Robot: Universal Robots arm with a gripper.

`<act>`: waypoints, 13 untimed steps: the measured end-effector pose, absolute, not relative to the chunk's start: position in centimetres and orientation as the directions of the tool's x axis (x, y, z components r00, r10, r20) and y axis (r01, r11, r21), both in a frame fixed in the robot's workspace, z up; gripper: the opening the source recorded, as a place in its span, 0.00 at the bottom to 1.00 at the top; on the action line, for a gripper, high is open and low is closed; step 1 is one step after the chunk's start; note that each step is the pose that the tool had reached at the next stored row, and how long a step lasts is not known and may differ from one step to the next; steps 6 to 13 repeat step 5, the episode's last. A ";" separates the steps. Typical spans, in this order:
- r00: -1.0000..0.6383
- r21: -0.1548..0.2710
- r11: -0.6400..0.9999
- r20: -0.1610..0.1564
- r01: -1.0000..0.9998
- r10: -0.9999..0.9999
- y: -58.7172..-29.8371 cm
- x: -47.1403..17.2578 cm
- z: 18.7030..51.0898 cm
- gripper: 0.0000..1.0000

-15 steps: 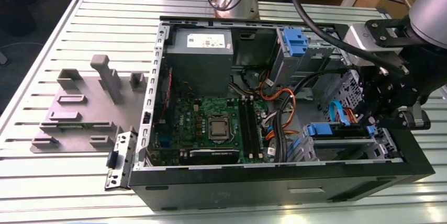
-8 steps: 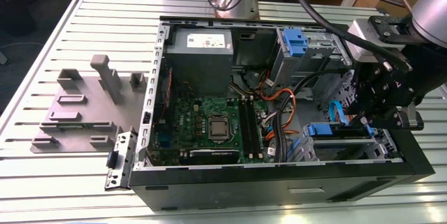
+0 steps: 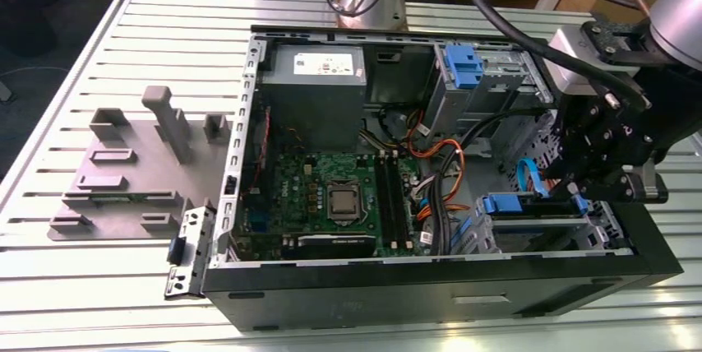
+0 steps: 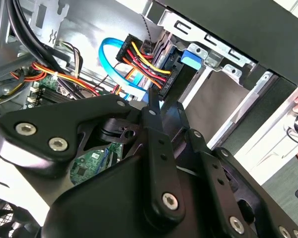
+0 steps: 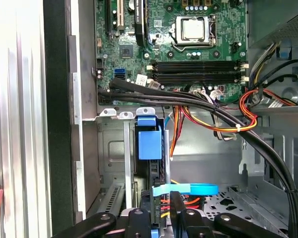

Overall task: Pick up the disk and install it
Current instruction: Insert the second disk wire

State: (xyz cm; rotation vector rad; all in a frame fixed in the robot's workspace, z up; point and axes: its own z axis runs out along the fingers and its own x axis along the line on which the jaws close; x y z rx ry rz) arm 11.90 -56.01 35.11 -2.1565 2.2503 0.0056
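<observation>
The disk (image 3: 515,204) sits in the drive cage (image 3: 548,233), lower right of the exterior view. The gripper (image 3: 587,183) hovers beside it; jaw state cannot be determined.

No print could be read anywhere in the three views. The white sticker (image 3: 327,62) on the grey power supply box (image 3: 315,81) carried dark marks in the exterior view, but none resolved into letters or numbers. The small white labels on the green motherboard (image 5: 188,42), among them one (image 5: 141,80) beside the memory slots in the first wrist view, and the markings on the green circuit board (image 4: 92,163) in the second wrist view were likewise too fine to make out.
</observation>
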 end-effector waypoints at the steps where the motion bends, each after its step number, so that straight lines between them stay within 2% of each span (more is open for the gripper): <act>1: -0.042 -0.015 0.043 -0.020 -0.999 -0.999 -56.0 11.9 35.1 0.30; 13: -0.042 -0.015 0.043 -0.020 -0.999 -0.999 -56.0 11.9 35.2 0.30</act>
